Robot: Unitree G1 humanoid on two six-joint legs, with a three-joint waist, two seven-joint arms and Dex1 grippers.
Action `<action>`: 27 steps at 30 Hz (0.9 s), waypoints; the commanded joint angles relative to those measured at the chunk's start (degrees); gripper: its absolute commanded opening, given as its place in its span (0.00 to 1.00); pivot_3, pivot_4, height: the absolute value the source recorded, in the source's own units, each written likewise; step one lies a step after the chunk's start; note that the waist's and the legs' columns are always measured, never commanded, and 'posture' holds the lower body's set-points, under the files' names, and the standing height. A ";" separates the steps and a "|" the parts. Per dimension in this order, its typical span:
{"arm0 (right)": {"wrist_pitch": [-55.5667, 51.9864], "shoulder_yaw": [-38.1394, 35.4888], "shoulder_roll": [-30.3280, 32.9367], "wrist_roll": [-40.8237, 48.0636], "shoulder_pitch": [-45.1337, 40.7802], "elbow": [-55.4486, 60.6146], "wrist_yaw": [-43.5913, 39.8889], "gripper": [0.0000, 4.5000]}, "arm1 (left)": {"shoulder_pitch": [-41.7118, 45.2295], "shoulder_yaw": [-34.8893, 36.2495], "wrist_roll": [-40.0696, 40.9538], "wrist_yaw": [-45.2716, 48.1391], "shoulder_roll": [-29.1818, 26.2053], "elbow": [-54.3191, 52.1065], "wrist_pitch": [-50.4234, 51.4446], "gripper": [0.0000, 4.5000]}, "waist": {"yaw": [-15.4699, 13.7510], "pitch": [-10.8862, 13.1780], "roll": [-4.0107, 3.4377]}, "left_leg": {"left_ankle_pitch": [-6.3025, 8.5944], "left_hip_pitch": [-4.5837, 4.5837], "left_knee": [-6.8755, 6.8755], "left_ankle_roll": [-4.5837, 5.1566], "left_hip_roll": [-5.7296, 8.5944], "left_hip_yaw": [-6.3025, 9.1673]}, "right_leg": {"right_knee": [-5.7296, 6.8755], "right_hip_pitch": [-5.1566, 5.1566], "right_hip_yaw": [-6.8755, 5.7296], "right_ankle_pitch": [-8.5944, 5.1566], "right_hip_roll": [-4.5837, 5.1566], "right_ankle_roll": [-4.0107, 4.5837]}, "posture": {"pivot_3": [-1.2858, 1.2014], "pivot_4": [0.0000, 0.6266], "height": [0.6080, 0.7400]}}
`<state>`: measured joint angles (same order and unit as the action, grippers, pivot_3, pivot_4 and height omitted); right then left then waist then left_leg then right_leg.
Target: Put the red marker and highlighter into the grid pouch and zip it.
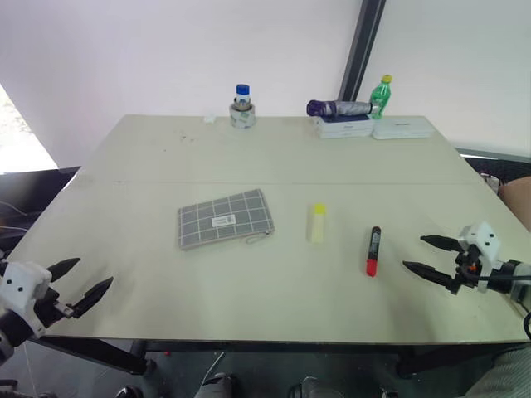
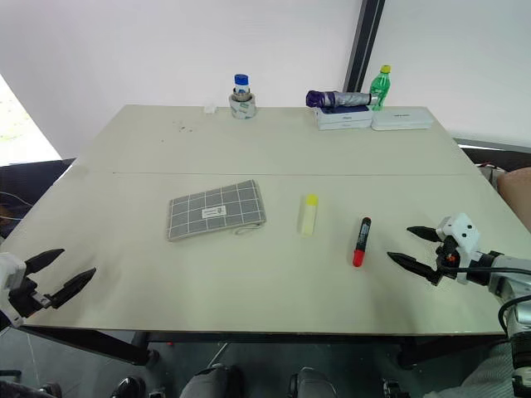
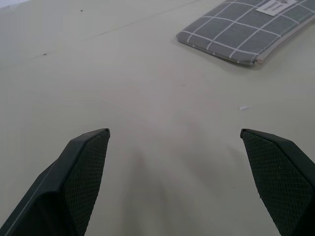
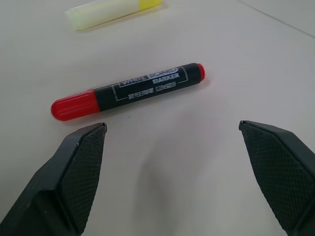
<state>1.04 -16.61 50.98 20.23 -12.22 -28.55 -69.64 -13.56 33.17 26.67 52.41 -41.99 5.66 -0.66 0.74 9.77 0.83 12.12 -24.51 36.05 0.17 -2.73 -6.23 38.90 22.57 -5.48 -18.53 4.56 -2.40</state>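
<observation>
The grid pouch (image 1: 225, 218) lies flat on the table's middle left, white label up, its zipper cord at the right end. To its right lies the pale yellow highlighter (image 1: 317, 222), and further right the red marker (image 1: 373, 250), black barrel with its red cap toward the near edge. My right gripper (image 1: 423, 255) hovers open just right of the marker, pointing at it; the marker (image 4: 129, 90) lies a short way beyond its fingertips. At the near left corner my left gripper (image 1: 85, 282) stands open and empty, the pouch (image 3: 248, 30) far ahead of it.
Along the table's far edge (image 1: 274, 118) stand a blue-capped jar (image 1: 242, 106), a green bottle (image 1: 381, 95), a purple folded umbrella (image 1: 338, 108) and flat white boxes (image 1: 372, 128). A person's arm (image 1: 518, 199) shows at the right edge.
</observation>
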 commanded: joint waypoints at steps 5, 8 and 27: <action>3.00 -0.65 0.33 -1.07 -2.01 -1.82 0.46 1.00 | 1.65 1.89 -2.34 -2.32 -1.12 1.25 -3.61 1.00 | 0.02 0.02 -0.03 | 0.02 0.00 -0.02 -0.03 0.00 0.00 | -0.02 0.02 0.00 -0.01 0.02 0.02 | 0.52 0.24 0.98; 3.26 -0.41 -0.56 -1.31 -2.76 -1.77 1.42 1.00 | 2.94 1.13 -3.83 -3.29 -1.91 2.22 -3.85 1.00 | -0.02 0.02 -0.04 | 0.07 0.00 -0.02 -0.11 0.00 0.01 | -0.02 0.01 0.00 -0.02 0.02 0.05 | 0.52 0.24 0.98; 3.81 0.28 -2.74 -1.51 -4.18 -1.58 3.46 1.00 | 5.79 -0.06 -3.32 0.90 -1.74 3.37 -9.75 1.00 | 0.04 0.07 -0.11 | 0.02 -0.01 -0.08 -0.03 0.01 0.01 | -0.13 -0.01 0.00 0.01 0.04 0.01 | 0.52 0.24 0.98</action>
<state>4.22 -15.77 48.19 18.26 -15.27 -31.22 -66.47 -8.23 32.64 23.58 53.61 -42.94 9.06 -9.39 0.78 9.84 0.71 12.14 -24.52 35.98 0.15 -2.72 -6.22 38.76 22.55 -5.48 -18.53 4.60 -2.39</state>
